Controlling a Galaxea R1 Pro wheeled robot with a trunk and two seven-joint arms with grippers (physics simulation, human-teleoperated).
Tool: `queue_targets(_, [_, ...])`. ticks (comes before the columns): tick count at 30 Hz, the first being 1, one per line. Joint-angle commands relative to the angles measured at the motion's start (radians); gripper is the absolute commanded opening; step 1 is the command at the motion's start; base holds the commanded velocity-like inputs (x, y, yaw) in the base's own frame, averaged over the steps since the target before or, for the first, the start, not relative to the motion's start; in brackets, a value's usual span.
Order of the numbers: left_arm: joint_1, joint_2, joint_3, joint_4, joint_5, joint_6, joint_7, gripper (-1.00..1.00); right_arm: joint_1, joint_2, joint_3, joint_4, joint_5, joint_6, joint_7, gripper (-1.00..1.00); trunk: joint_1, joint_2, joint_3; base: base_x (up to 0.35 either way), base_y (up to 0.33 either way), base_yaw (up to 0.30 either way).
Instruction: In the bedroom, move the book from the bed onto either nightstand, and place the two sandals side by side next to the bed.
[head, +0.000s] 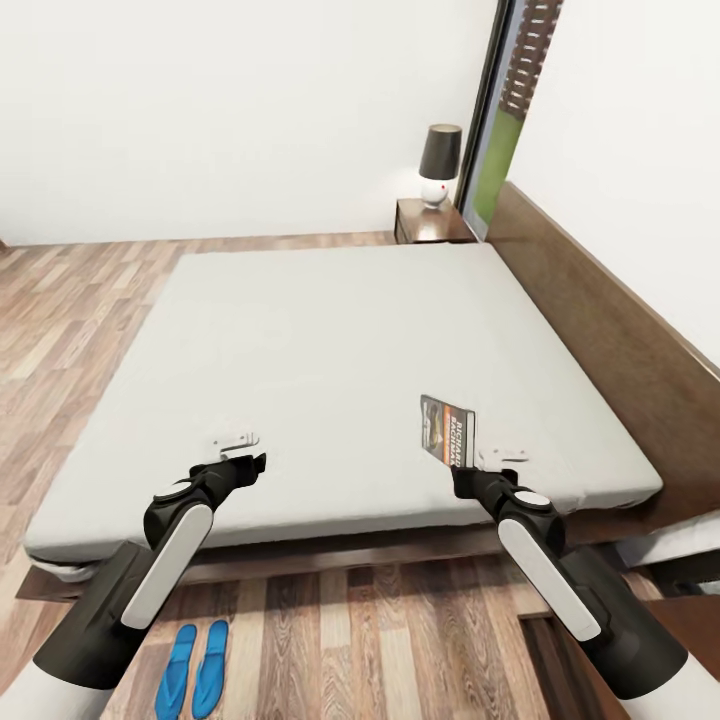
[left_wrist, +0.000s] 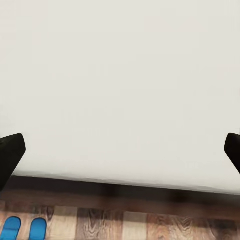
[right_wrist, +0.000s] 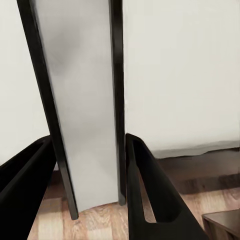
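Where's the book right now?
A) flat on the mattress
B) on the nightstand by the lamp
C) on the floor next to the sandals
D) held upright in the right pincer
D: the book stands on edge in the right pincer above the bed; the right wrist view shows it clamped between the fingers.

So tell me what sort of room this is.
A bedroom, most likely. A large bed with a dark wooden headboard takes up most of the head view, and a nightstand with a lamp stands in the far corner. Blue sandals lie on the wood floor.
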Motion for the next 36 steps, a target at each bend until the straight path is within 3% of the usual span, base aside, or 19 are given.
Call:
queue_targets(1, [-0.001,0.001,-0.003,-0.001,0.009,0.001,0.010,1.00,-0.001,-0.001,0.002,-0.002,-0.007,0.001,-0.011,-1.00,0.001,-0.002,-0.002,0.000,0.000,0.273])
queue_targets(12, [-0.001,0.001,-0.004,0.001,0.006,0.001,0.010,1.00,-0.001,-0.001,0.000,0.000,-0.007,-0.002,-0.011,-1.00,0.001,-0.002,-0.002,-0.095,-0.115,0.232])
queue_targets(15, [0.016,0.012,-0.021,0.000,0.018,0.018,0.023,1.00,0.001,-0.007,0.017,0.017,-0.013,0.002,-0.023,-1.00,0.001,-0.002,-0.002,0.000,0.000,0.000])
queue_targets(22, [0.055,0.010,0.016,0.037,0.055,0.023,0.010,1.00,0.001,-0.003,0.014,0.057,-0.009,0.001,-0.018,-1.00,0.001,-0.002,-0.002,0.000,0.000,0.000])
queue_targets(36, [0.076,0.012,0.014,0.034,0.054,0.024,0.013,1.00,0.001,-0.006,0.014,0.097,-0.005,0.001,-0.020,-1.00,0.001,-0.002,-0.002,0.000,0.000,0.087])
